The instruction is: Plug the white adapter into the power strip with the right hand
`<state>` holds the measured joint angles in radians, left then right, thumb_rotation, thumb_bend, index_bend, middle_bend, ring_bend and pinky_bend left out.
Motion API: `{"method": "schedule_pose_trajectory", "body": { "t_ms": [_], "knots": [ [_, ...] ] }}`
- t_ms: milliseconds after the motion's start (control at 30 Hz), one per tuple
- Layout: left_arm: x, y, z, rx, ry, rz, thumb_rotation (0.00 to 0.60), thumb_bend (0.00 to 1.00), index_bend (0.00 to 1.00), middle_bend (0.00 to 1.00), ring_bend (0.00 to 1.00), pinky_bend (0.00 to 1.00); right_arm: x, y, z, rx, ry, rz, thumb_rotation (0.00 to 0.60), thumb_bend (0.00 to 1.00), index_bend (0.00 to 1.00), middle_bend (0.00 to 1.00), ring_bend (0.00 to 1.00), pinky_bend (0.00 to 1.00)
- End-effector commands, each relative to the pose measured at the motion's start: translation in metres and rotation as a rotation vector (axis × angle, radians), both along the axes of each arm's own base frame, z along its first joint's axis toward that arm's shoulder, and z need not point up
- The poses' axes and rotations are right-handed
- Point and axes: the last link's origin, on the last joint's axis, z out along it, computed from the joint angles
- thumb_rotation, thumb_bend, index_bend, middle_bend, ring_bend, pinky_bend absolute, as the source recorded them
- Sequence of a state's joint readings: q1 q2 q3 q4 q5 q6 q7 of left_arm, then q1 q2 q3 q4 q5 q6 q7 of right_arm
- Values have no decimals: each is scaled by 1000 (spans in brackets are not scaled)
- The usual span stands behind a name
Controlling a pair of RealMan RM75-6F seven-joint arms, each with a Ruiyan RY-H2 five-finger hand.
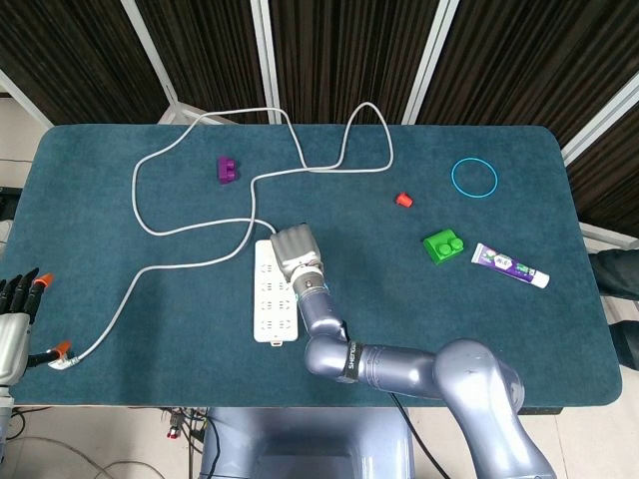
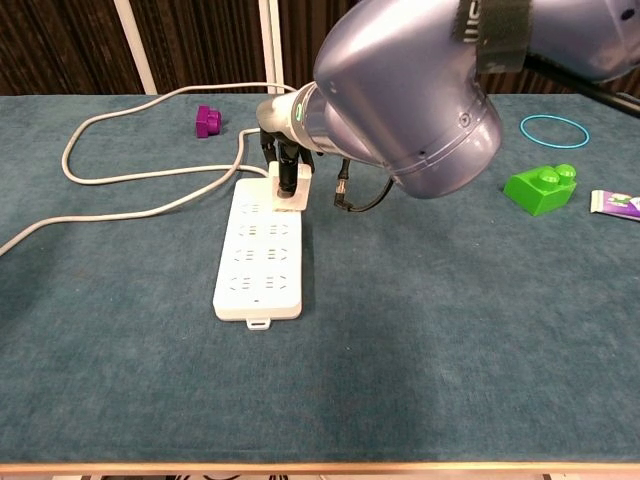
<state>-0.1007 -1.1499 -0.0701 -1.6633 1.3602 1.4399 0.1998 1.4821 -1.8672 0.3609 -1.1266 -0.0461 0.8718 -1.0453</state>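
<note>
Insertion is the step I'm on: my right hand (image 2: 286, 160) pinches the white adapter (image 2: 291, 187) on the power strip (image 2: 259, 265) at its 12 o'clock end, so next I press straight down

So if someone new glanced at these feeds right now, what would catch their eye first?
Probably the big silver right arm filling the chest view, its right hand holding the white adapter on the far end of the power strip. Next, the long grey cable looping across the table's back left.
</note>
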Motion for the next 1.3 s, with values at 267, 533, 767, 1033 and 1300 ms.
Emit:
{"method": "schedule_pose_trajectory", "body": {
  "t_ms": [267,533,767,1033,1300],
  "knots": [
    [0,0,1,1,-2,1,600,100,120,0,0,0,4,3,-6,1,-3,17,600,551,709,576,475,290],
    [-1,0,1,-3,-7,2,600,99,120,0,0,0,10,7,-12,0,0,31,600,551,714,576,475,290],
    [-1,1,3,1,-11,2,600,99,120,0,0,0,10,9,-18,4,7,36,600,551,722,577,475,290],
    [-1,0,3,-3,-11,2,600,99,120,0,0,0,10,12,-25,8,8,39,600,551,743,590,478,290],
    [-1,1,3,0,-11,4,600,99,120,0,0,0,9,12,-27,16,-25,26,600,551,806,647,515,290]
  ]
}}
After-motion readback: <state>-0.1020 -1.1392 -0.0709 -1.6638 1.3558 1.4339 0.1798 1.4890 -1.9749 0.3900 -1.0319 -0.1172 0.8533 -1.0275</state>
